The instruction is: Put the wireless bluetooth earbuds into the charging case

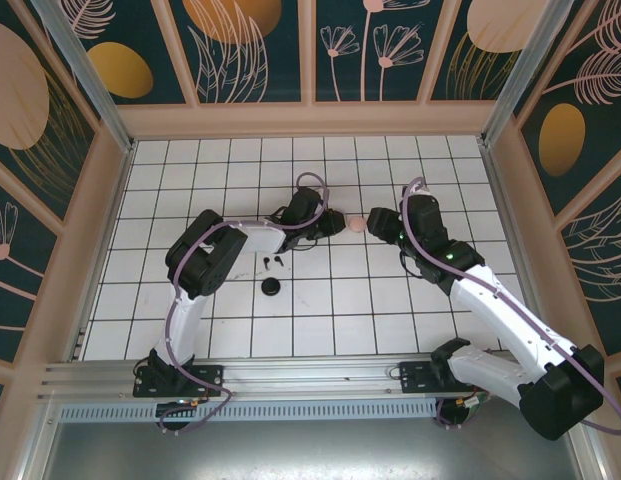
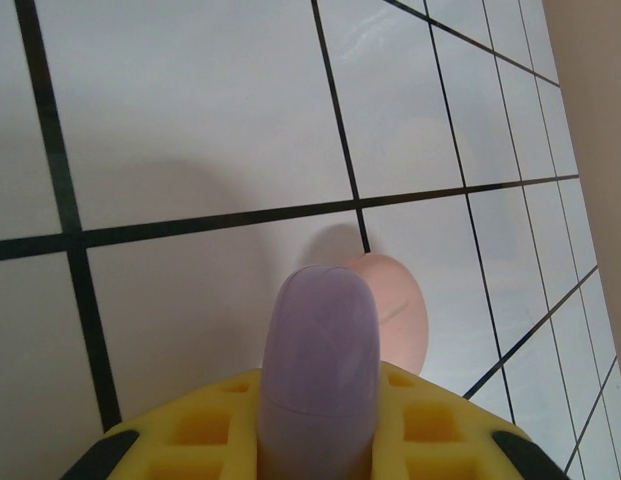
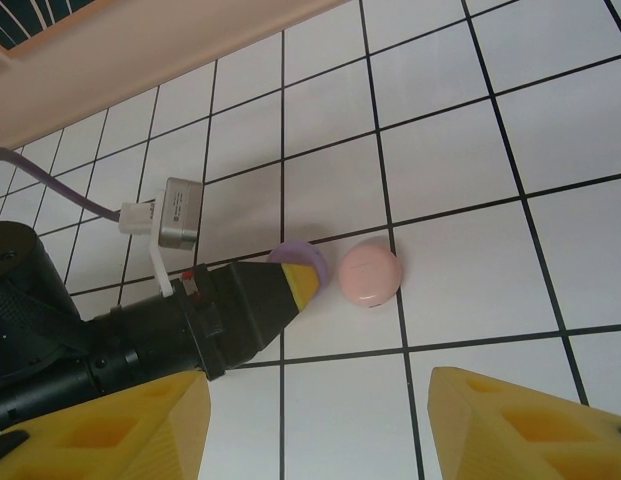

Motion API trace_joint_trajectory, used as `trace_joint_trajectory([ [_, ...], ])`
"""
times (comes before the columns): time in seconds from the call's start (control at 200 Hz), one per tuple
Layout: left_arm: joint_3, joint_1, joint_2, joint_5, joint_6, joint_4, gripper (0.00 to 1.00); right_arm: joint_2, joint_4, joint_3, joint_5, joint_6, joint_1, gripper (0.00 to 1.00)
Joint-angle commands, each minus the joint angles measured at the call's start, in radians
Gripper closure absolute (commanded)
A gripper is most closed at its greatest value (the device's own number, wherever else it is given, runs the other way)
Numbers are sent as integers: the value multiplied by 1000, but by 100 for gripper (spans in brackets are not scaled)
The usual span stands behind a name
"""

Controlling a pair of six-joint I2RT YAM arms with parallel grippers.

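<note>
Pinching a smooth lilac case (image 2: 315, 370), the left gripper (image 1: 333, 222) has its jaws closed on the case's sides, and the rounded, matte pebble shape stands up between waffle-moulded yellow pads (image 2: 215, 425). Just beyond it lies a pale pink case (image 3: 370, 272), a round, flat puck with a soft sheen and a fine seam line. It rests on the white tiled floor (image 1: 210, 170), close beside the lilac one (whether the two touch I cannot tell).

The right gripper (image 3: 320, 420) hangs on the other side of the pink case. Its two blocky yellow fingers (image 3: 530, 420) are spread wide, with nothing between them.

A black case (image 1: 272, 288), a small dark disc, sits well apart from the others, nearer the arm bases. That makes three cases: one lilac, one pink, one black.

The black earbuds (image 1: 265, 262) lie loose on the tiles between the black case and the left arm's forearm. There are two of them, tiny dark slivers side by side and outside any case (too small to make out their form).

The floor is glossy, with square white tiles ruled by thin dark grout lines.
</note>
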Motion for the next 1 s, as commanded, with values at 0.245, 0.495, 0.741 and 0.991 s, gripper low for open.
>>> trace_joint_trajectory([
  [0.245,33,-10,9,-24,-18,-88,75,8,51,10,-26,-16,-9,39],
  [0.495,25,-18,5,-24,-12,-96,66,9,56,12,-29,-16,-9,39],
  [0.741,28,-21,-14,-94,12,-163,56,7,56,18,-31,-16,-9,39],
  [0.991,-18,-21,-86,-193,41,-195,47,10,47,31,-28,-25,-10,39],
])
